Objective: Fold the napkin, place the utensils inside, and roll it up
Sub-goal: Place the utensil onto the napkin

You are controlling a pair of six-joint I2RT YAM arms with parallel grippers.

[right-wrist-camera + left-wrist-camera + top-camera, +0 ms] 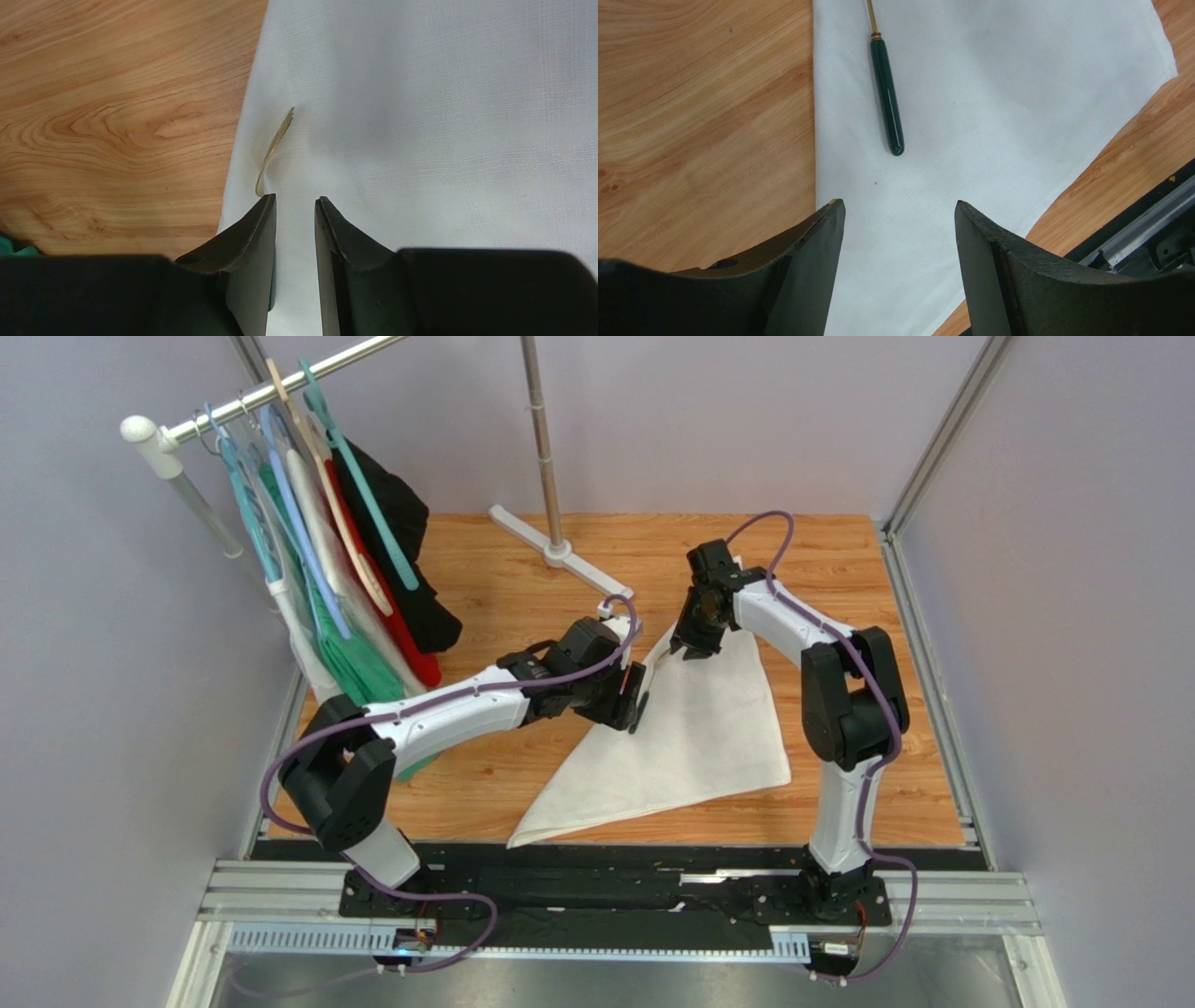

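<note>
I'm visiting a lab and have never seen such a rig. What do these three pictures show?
The left arm and the right arm are robot arms bolted at the near edge of a wooden table. The wide picture comes from a fixed camera above and behind them; the other two from a camera on each wrist, looking past its own fingers. A white napkin, folded into a triangle, lies on the table with a green-handled utensil on it. The right wrist view shows a gold piece at the napkin's edge, perhaps that utensil's tip. The left end effector stands open over the napkin; the right end effector has its jaws a narrow gap apart. Neither visibly holds anything.
</note>
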